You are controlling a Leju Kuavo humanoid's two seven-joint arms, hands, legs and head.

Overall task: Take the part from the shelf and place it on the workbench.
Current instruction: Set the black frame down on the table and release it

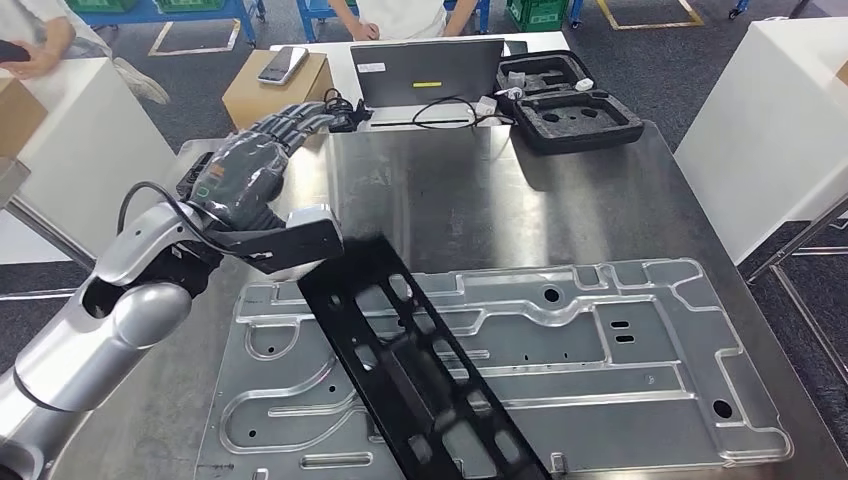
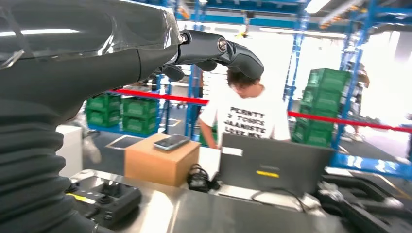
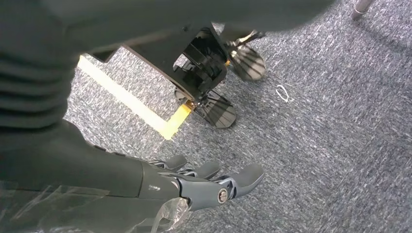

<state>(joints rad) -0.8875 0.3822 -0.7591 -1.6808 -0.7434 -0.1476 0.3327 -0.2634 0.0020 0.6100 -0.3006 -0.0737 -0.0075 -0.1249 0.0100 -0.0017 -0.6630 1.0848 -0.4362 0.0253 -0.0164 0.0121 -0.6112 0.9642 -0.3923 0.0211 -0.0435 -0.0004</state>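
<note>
A: In the head view, where is the part?

B: The black part (image 1: pixel 420 370), a long frame with many openings, lies slanted across a large silver plate (image 1: pixel 620 350) on the steel table (image 1: pixel 470 200). I judge it is already put down, because nothing holds it.

A: And the left robot hand (image 1: pixel 262 150)?

B: It is raised above the left side of the table, apart from the part, with the fingers stretched out and nothing in them. A grey bracket at its wrist comes near the upper end of the part; I cannot tell if they touch.

A: What stands at the far edge?

B: A cardboard box (image 1: pixel 275 90) with a phone (image 1: pixel 283 63) on top, a laptop (image 1: pixel 430 72) with cables, and a black foam case (image 1: pixel 570 100). They look put aside so the middle is free for the work.

A: Is there writing?

B: On the laptop lid a small yellow sticker and a white label, too small to read.

A: Now the left wrist view.

B: The fingers there are spread and empty. Behind the laptop stands a person in a white shirt (image 2: pixel 250 121); its print begins with "PLENTY", the rest is blurred. A black controller (image 2: pixel 104 199) lies on the table.

A: The right wrist view?

B: The right robot hand (image 3: pixel 209 182) hangs over grey carpet (image 3: pixel 330 145) near yellow floor tape, its fingers loosely apart, holding nothing.
</note>
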